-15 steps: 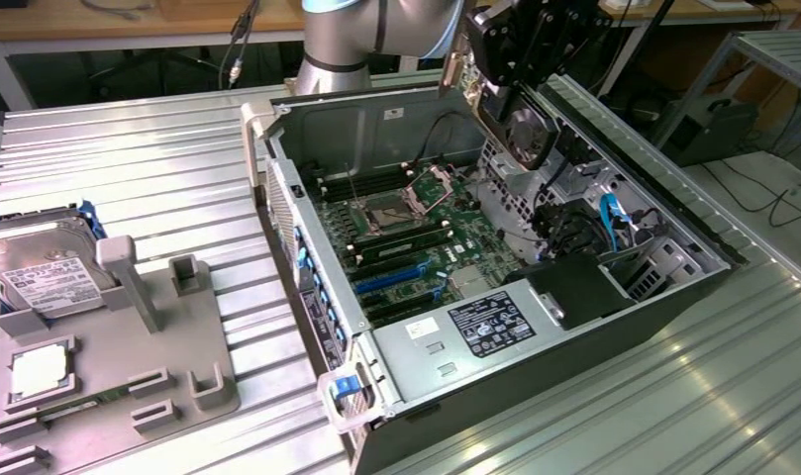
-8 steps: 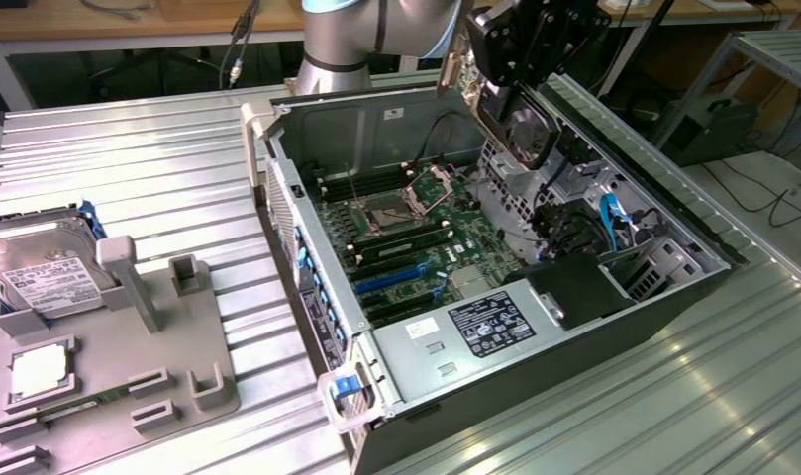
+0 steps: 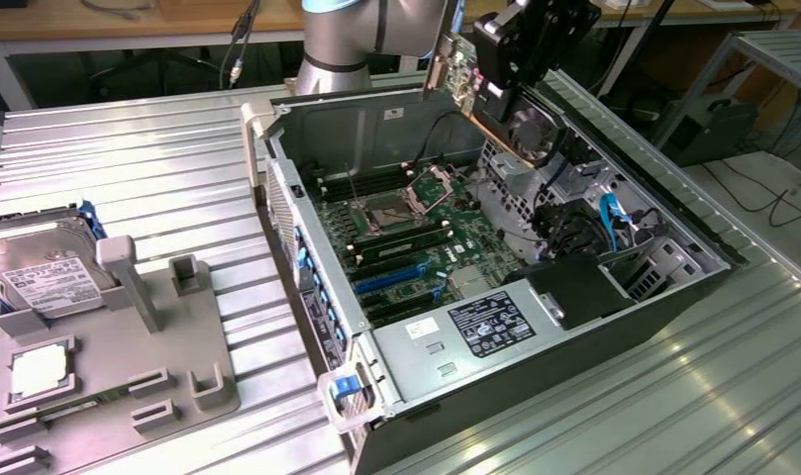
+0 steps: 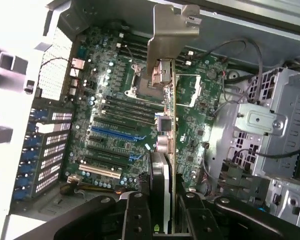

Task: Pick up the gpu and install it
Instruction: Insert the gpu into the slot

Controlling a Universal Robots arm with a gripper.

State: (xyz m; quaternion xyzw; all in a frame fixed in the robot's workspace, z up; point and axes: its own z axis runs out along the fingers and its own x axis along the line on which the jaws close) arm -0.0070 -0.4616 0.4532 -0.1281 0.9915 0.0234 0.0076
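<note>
At the wrist, the gripper [image 4: 162,202] is clamped on the gpu [image 4: 168,125], which is seen edge-on with its silver bracket [image 4: 172,25] outermost. Beyond, the card hangs over the open computer case [image 3: 572,386], apart from the motherboard [image 4: 115,115] and its blue slots [image 4: 115,132].

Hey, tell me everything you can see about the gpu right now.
The gpu is a thin flat card, with a black fan face on one side and a silver metal bracket at one end. The pincer clamps it on edge, in the air above the open case, over the motherboard. Nothing else touches it.
</note>
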